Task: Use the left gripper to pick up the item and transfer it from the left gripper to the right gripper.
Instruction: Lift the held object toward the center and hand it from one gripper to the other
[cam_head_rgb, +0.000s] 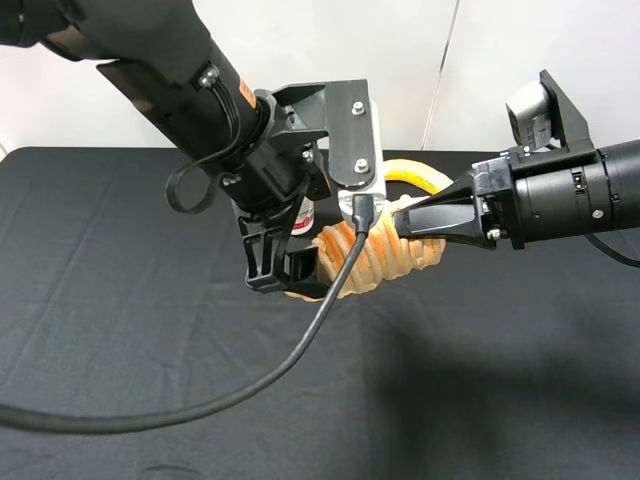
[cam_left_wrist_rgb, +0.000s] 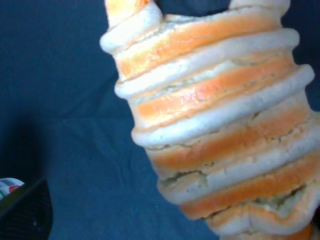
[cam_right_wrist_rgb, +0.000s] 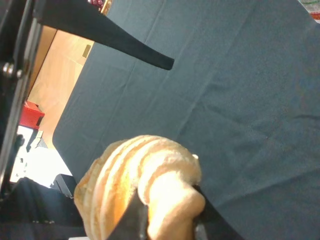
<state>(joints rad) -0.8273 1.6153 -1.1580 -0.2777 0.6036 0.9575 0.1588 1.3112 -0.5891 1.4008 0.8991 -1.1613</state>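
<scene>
The item (cam_head_rgb: 385, 255), a tan ridged loaf-shaped roll, hangs above the black table. My right gripper (cam_head_rgb: 402, 226) is shut on its right end. In the right wrist view the jaws pinch the roll (cam_right_wrist_rgb: 145, 185) from both sides. My left gripper (cam_head_rgb: 285, 278) sits around the roll's left end with its jaws apart. In the left wrist view the roll (cam_left_wrist_rgb: 220, 125) fills the frame, and one finger (cam_left_wrist_rgb: 25, 212) stands clear of it. The other left finger is out of view.
A yellow banana (cam_head_rgb: 418, 174) lies on the black cloth (cam_head_rgb: 120, 300) behind the roll. A white bottle with a red label (cam_head_rgb: 305, 215) is partly hidden behind the left gripper. A loose black cable (cam_head_rgb: 300, 350) loops down across the front.
</scene>
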